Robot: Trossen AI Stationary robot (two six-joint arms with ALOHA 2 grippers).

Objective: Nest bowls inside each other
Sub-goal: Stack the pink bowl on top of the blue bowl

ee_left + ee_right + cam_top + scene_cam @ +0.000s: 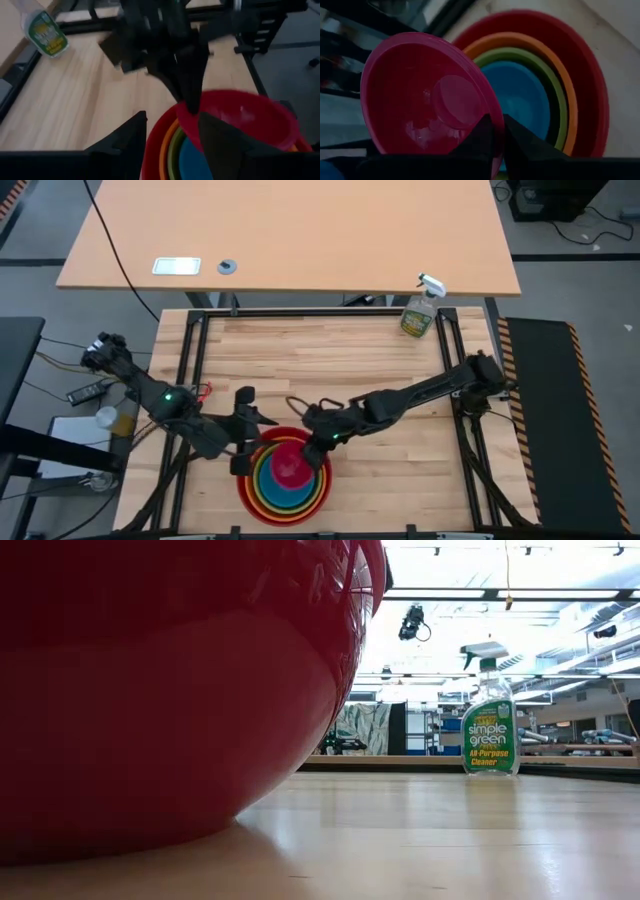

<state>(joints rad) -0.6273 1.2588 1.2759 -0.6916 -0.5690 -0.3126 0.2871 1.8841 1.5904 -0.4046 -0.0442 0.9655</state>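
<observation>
The right tool (499, 131) is clamped on the magenta-pink bowl (427, 92) rim, holding it tilted directly above the nested stack (555, 75). The left tool (170, 132), fingers spread, waits beside the stack.

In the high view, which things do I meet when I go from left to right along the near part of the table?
Left gripper, open, beside the bowls → nested bowls, red bowl outermost → magenta-pink bowl, tilted → right gripper, shut on its rim.
</observation>
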